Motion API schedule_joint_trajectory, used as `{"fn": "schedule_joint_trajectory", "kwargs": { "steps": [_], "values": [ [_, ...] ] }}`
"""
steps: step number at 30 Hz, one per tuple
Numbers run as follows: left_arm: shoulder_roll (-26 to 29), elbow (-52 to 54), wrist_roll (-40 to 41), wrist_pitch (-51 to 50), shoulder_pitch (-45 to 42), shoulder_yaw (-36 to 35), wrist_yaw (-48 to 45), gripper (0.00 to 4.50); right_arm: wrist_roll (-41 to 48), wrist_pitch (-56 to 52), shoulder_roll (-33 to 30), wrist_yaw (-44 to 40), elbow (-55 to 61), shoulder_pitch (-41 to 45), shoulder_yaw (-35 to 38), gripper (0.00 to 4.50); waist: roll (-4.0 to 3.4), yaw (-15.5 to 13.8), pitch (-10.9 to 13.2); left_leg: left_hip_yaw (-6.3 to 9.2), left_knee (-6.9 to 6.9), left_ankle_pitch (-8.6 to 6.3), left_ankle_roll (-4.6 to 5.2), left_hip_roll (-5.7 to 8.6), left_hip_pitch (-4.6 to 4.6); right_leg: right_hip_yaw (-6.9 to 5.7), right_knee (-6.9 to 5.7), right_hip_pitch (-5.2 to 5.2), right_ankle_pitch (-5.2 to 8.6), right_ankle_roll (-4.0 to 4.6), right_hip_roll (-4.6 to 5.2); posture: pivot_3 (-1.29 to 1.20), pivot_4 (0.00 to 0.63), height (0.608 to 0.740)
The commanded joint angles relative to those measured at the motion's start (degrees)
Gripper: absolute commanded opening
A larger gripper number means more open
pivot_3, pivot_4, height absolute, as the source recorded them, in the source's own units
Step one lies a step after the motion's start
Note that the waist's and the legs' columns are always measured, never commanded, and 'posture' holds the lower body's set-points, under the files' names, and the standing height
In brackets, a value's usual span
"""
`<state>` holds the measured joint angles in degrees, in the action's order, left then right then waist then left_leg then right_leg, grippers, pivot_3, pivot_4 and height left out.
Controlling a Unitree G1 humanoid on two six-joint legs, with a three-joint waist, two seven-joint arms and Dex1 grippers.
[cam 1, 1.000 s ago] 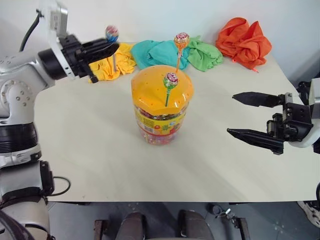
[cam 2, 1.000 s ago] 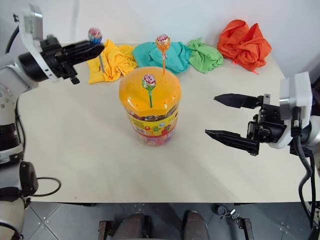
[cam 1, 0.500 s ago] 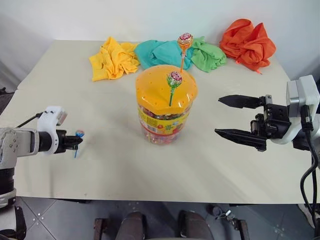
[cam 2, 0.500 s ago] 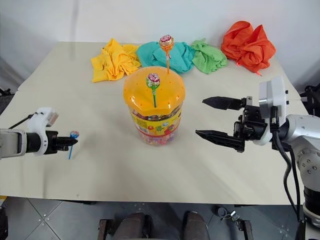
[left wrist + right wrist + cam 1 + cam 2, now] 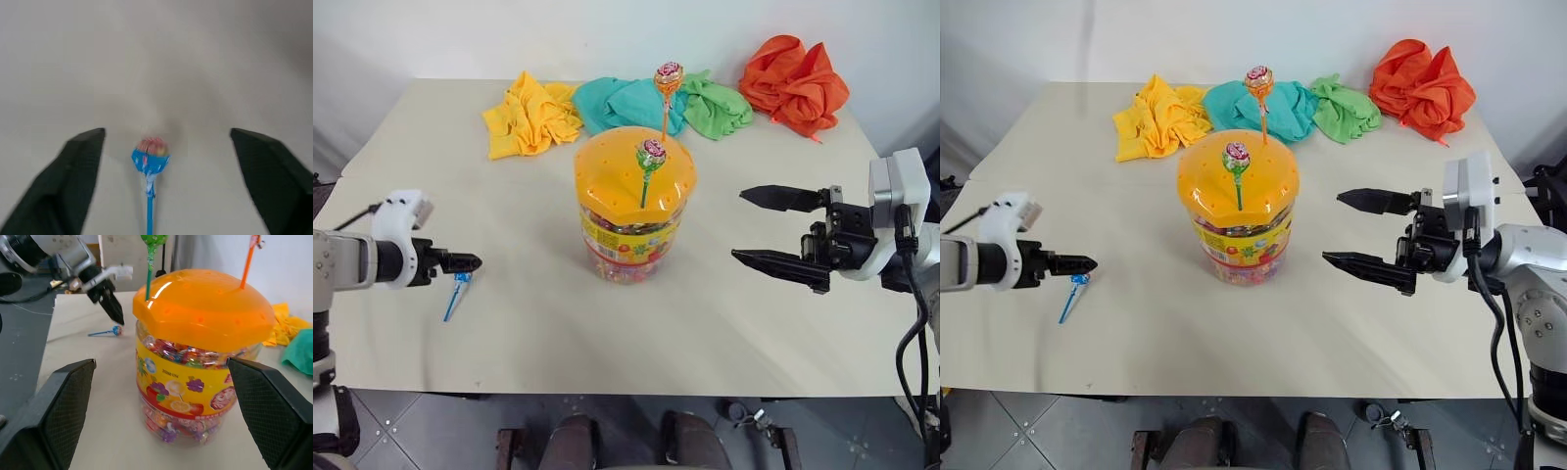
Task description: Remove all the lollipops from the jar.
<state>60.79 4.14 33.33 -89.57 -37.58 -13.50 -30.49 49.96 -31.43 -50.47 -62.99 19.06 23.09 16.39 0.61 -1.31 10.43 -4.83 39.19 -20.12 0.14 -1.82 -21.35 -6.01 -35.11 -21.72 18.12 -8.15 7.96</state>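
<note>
- Left gripper point(image 5: 470, 262): fingers spread apart, nothing between them. It sits low over the left side of the table point(image 5: 509, 323), tips pointing toward the middle.
- Blue lollipop point(image 5: 456, 291): lies flat on the table just below the left gripper's tips, clear of both fingers in the left wrist view. Small round head in a pink-patterned wrapper with a blue collar point(image 5: 150, 155), thin blue stick trailing toward the table's near edge.
- Right gripper point(image 5: 752, 227): fingers wide apart, empty, held level to the right of the jar and pointing at it; a gap separates the tips from the jar.
- Jar point(image 5: 631, 240): upright at table centre, between the two grippers. Clear plastic tub packed with coloured sweets, yellow-red label with fruit pictures, domed orange lid point(image 5: 205, 303) dotted with small holes.
- Green lollipop point(image 5: 650, 157): stands in the lid near its front, pink-patterned head, short green stick.
- Orange lollipop point(image 5: 668, 78): stands in the lid toward the back, same kind of wrapper, longer orange stick, head well above the green one.
- Far edge of the table: crumpled cloths in a row — yellow cloth point(image 5: 529, 116), teal cloth point(image 5: 622, 103), green cloth point(image 5: 715, 106), orange cloth point(image 5: 795, 83).
</note>
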Motion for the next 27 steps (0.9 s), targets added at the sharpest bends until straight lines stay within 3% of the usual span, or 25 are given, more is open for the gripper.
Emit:
{"fn": "schedule_joint_trajectory", "kwargs": {
  "steps": [1, 4, 7, 12, 14, 20, 27],
  "values": [
    [2.6, 2.8, 3.3, 6.5, -3.0, -2.1, -7.1, 4.48, 0.2, 0.2, -2.1, -0.3, 0.4, 1.5, 2.9, 4.5, 0.0, 0.0, 0.0, -0.01, 0.0, 0.0, 0.0, 0.0, 0.0, 0.01, 0.0, 0.0, 0.0, 0.0, 0.0, 0.0, 0.15, 0.74],
    [2.6, 2.2, 4.1, 11.7, -3.8, -3.3, -10.4, 4.48, 0.5, -0.9, -3.1, 0.2, 0.4, 2.0, 2.7, 4.5, 0.0, 0.0, 0.0, -0.07, -0.01, 0.0, 0.0, -0.01, 0.01, 0.05, -0.02, -0.04, 0.0, 0.0, 0.0, 0.0, 0.15, 0.74],
    [0.2, 1.5, 5.8, 24.8, -2.8, -6.9, -18.6, 4.48, -0.4, -4.0, -4.7, 1.8, 1.9, 3.3, -0.1, 4.5, 0.0, 0.0, 0.0, -0.14, -0.01, 0.0, 0.0, -0.01, -0.03, 0.08, -0.06, -0.13, 0.0, 0.0, 0.0, 0.0, 0.15, 0.74],
    [-8.9, -2.1, 11.4, 45.0, -0.9, -13.2, -35.6, 4.48, -0.5, -6.0, -0.3, 6.9, 5.9, 10.2, -6.3, 4.5, 0.0, 0.2, 0.0, -0.42, 0.01, 0.01, -0.01, -0.04, -0.1, 0.18, -0.39, -0.49, 0.01, 0.02, 0.02, 0.0, 0.15, 0.74],
    [-9.9, -5.0, 12.7, 49.9, -0.7, -13.6, -42.7, 4.48, -2.4, -6.3, 1.4, 7.8, 5.9, 13.3, -9.9, 4.5, 0.0, 0.5, 0.0, -0.55, 0.02, 0.01, -0.02, -0.04, -0.18, 0.16, -0.53, -0.7, 0.01, 0.03, 0.04, 0.0, 0.15, 0.74],
    [-7.6, -11.4, 11.4, 57.2, 1.7, -11.4, -54.3, 4.48, -5.1, -4.6, 8.5, 7.7, 1.8, 21.7, -15.6, 4.5, 0.01, 1.6, 0.0, -0.68, 0.04, 0.01, -0.01, -0.03, -0.24, 0.11, -0.56, -0.85, 0.01, 0.03, 0.07, 0.0, 0.15, 0.74],
    [-7.2, -11.1, 11.7, 59.7, 5.5, -12.2, -56.3, 4.48, -8.9, -3.6, 15.1, 4.9, -3.2, 27.3, -21.7, 4.5, 0.01, 1.7, 0.0, -0.67, 0.05, -0.01, 0.03, -0.03, -0.27, 0.04, -0.6, -0.88, 0.0, 0.03, 0.13, 0.0, 0.15, 0.74]
  ]
}}
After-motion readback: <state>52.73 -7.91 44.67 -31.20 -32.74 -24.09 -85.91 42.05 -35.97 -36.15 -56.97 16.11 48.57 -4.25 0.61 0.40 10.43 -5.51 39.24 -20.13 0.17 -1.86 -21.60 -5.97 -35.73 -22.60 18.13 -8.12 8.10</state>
